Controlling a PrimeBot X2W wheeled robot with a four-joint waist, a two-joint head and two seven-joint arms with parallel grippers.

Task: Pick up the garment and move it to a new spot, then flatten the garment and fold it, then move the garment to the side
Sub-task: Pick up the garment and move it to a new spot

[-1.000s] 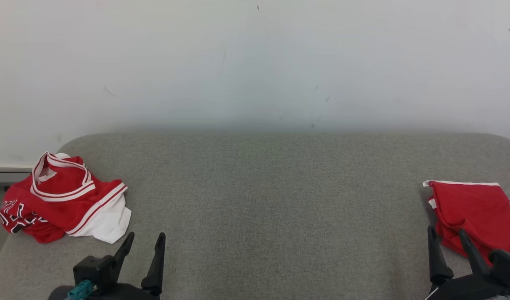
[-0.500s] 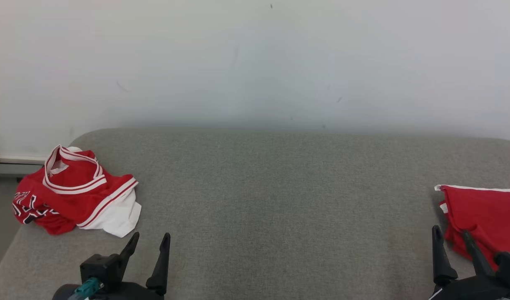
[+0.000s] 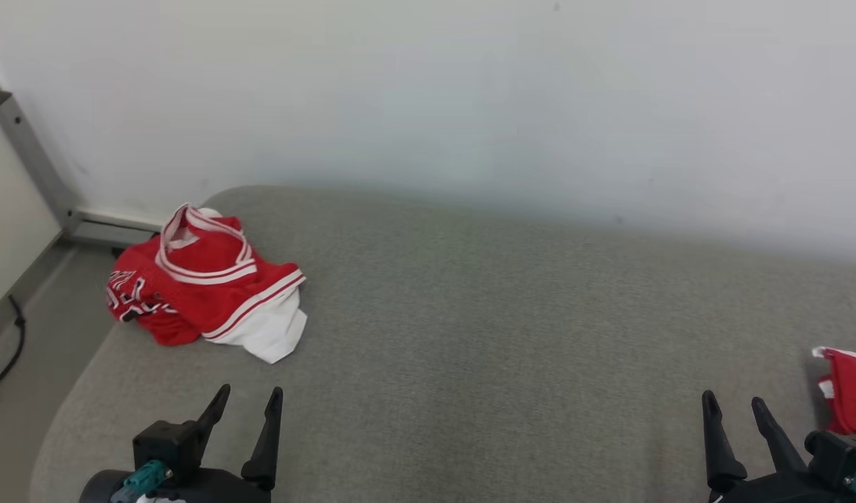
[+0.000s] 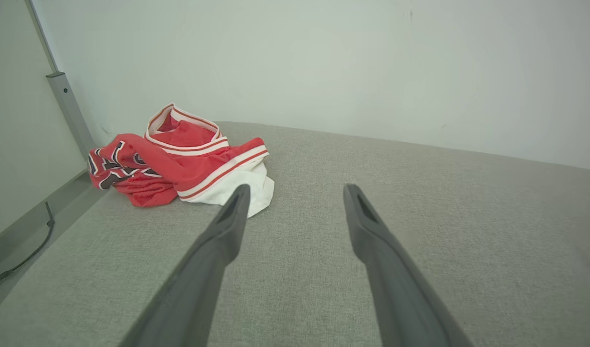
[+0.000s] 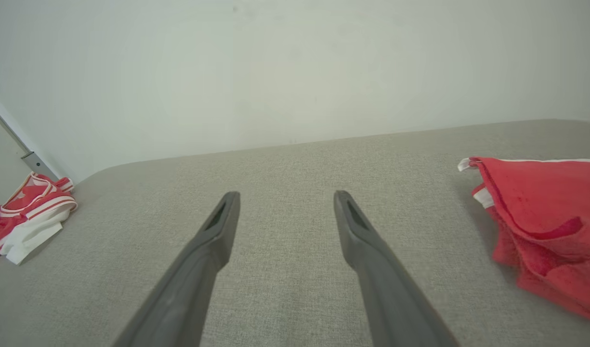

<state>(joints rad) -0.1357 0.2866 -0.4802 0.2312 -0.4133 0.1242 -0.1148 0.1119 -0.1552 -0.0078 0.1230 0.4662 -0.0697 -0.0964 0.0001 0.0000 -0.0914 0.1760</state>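
Against the earlier frames, the whole head view is swinging to the robot's left, so the change is the camera's and not the cloth's. The jersey [image 3: 207, 283] is now sitting nearer the middle of that view, while the folded red garment [image 3: 850, 391] is sliding out at the right edge, only its left end still showing. A grey metal post [image 3: 29, 161] against the wall [image 3: 469, 105], a strip of floor [image 3: 50, 314] and a dark cable [image 3: 8, 349] are coming into sight on the left. Neither piece of cloth is changing its shape or its place on the desk [image 3: 469, 335].

The jersey, red with white-and-red trim and a white underside, is lying crumpled at the desk's far left corner, partly hanging over the left edge, its neck opening facing up. The folded red garment is resting on the right side of the desk, well apart from it.

The left jaws are standing wide open with nothing between them, their dark fingers [image 3: 268, 436] pointing towards the jersey but staying clear of it. The right jaws are likewise gaping and empty, their fingers [image 3: 717, 443] hovering over bare grey fabric just beside the folded red garment, not touching it.
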